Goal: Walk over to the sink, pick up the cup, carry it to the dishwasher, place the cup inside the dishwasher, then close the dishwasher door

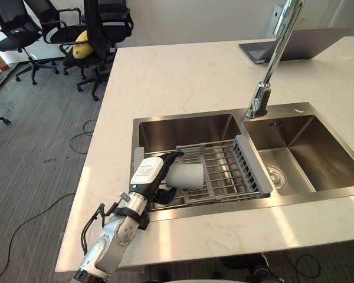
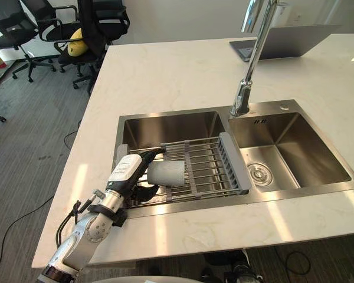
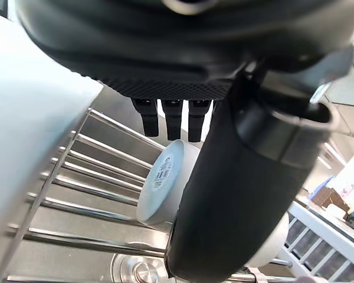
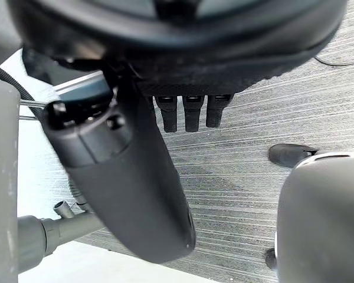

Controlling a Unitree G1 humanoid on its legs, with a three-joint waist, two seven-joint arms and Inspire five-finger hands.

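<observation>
The pale cup [image 1: 186, 175] lies on its side at the left end of the wire rack [image 1: 224, 171], which spans the left basin of the steel sink [image 1: 183, 127]. Its base faces my wrist and carries a round white sticker [image 3: 163, 171] with a barcode and print too fine to read.

My left hand [image 1: 150, 174] reaches in over the sink's near edge. The fingers [image 3: 173, 115] run straight above the cup, and the thumb [image 3: 224, 194] is spread wide and low beside it. The cup lies in the gap between them and nothing is clamped on it.

To the right of the rack is the second basin, with its drain [image 1: 275, 175] showing. A tall chrome faucet [image 1: 265, 76] rises behind the divider.

The sink is set in a pale marble desk [image 1: 183, 76], where an open laptop [image 1: 295, 47] sits at the far edge. Black office chairs [image 1: 100, 29] stand on the grey carpet beyond, and one holds something yellow [image 1: 81, 47].

My right hand [image 4: 135, 188] hangs above the carpet [image 4: 253, 177] with its fingers straight and holding nothing.
</observation>
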